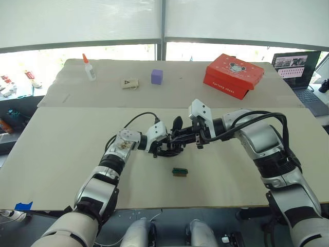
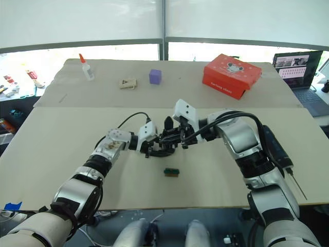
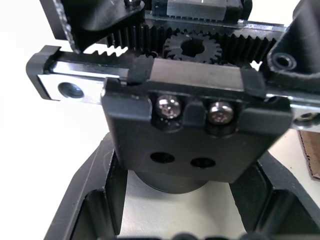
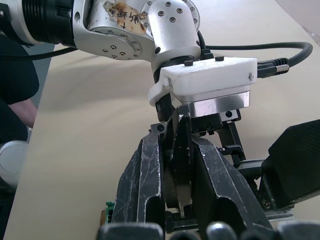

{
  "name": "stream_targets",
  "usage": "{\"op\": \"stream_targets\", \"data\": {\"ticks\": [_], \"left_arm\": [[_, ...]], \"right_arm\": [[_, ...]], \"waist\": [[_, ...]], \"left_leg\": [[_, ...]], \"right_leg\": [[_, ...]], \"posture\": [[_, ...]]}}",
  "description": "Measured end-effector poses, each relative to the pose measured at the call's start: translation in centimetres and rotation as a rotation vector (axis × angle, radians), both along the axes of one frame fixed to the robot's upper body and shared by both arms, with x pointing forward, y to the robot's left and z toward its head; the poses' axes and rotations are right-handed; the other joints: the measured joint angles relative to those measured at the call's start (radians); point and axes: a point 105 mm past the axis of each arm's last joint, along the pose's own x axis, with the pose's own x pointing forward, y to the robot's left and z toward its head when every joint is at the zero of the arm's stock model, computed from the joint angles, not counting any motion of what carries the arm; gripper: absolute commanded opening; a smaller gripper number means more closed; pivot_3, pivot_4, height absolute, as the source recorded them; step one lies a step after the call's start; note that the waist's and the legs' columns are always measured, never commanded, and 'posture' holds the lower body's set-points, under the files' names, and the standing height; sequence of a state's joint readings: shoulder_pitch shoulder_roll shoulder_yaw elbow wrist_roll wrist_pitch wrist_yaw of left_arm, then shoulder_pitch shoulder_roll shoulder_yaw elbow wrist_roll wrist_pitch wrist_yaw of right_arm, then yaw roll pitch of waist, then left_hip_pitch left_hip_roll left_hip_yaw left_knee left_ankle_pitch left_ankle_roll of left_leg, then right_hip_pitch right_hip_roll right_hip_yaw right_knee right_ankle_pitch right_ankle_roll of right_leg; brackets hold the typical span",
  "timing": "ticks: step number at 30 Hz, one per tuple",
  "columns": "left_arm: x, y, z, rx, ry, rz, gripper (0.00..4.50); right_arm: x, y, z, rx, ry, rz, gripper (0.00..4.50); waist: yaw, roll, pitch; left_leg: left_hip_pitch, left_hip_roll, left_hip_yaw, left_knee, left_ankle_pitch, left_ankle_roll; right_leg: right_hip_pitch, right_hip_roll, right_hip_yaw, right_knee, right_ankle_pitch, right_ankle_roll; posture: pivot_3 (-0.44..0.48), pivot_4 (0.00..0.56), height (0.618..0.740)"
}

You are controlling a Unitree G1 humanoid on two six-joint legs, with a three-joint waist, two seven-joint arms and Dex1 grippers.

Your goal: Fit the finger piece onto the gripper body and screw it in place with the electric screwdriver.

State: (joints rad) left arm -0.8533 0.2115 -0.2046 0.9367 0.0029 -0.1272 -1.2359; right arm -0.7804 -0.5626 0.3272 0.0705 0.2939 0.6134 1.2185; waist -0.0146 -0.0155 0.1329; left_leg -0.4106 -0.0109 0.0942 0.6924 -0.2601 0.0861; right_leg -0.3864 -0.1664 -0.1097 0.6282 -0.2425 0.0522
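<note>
Left arm: reaching forward and inward, left hand point(image 1: 165, 145) clamped on the gripper body point(image 3: 195, 140). Right arm: elbow bent, forearm angled inward, right hand point(image 1: 181, 138) pinched on the finger piece point(image 4: 177, 172), meeting the left hand.

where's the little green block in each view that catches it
left eye: green block on the table, nearer the robot than the right gripper
right eye: same spot
right wrist: green edge peeking past that gripper
shared landmark: the right gripper
</note>
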Motion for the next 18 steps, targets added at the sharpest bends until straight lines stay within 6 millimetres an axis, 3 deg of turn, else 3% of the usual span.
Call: {"op": "stream_targets", "data": {"ticks": [18], "left_arm": [[0.13, 0.36, -0.06, 0.008, 0.002, 0.012, 2.29]], "right_arm": [[0.45, -0.08, -0.14, 0.004, 0.015, 0.016, 0.33]], "waist": [[0.000, 0.000, -0.001]], "left_leg": [[0.001, 0.003, 0.001, 0.000, -0.001, 0.002]], "right_leg": [[0.000, 0.000, -0.013, -0.001, 0.002, -0.004]], "posture": [[0.000, 0.150, 0.740]]}}
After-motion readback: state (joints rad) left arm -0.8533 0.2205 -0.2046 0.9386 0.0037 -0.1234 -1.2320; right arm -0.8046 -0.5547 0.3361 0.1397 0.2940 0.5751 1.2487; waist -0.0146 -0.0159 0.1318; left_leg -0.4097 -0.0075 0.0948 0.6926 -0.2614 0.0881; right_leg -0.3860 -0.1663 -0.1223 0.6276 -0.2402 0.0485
